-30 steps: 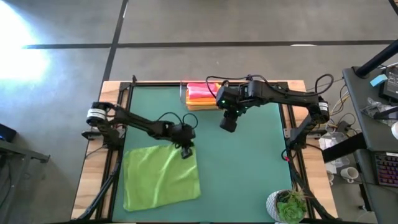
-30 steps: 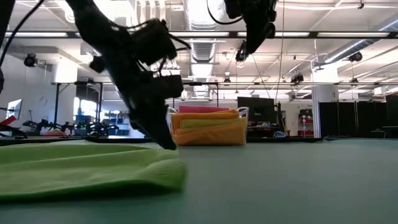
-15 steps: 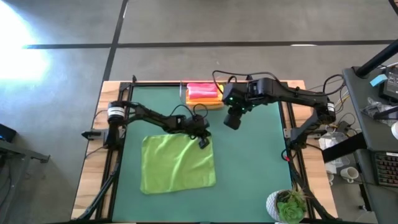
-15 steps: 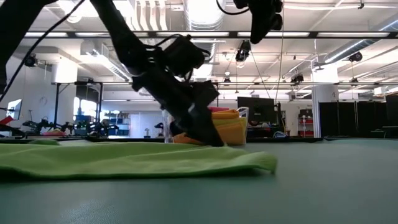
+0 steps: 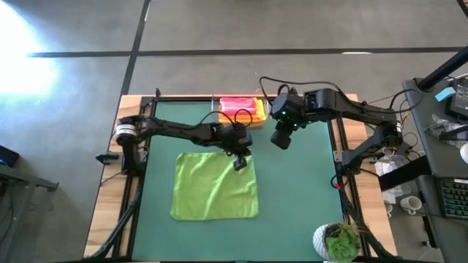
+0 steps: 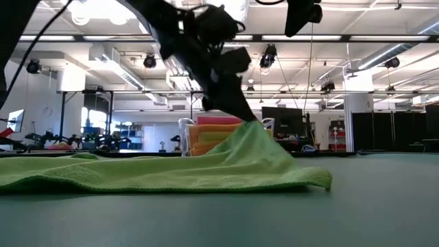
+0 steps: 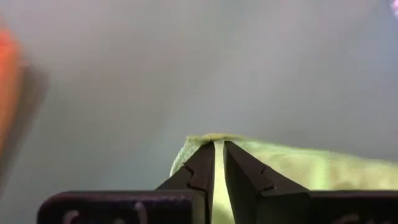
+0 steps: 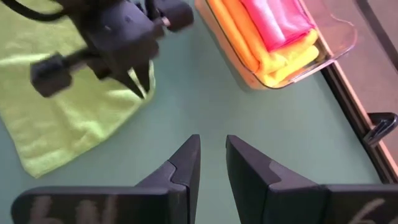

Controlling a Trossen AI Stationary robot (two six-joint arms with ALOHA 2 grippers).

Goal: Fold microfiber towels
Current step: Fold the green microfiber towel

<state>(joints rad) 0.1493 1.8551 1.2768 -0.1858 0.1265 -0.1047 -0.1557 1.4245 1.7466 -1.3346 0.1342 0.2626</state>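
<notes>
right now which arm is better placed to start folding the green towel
The left. Its gripper is already shut on the lime green towel at its far right corner, lifting it. The right gripper hangs empty above bare mat, near the clear bin.

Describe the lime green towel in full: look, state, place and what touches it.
The lime green towel is a soft, fuzzy microfiber square lying mostly flat and slightly wrinkled on the green table mat, unfolded. The left gripper pinches its far right corner and lifts it into a peak, as the low view shows; the rest rests on the mat.
</notes>
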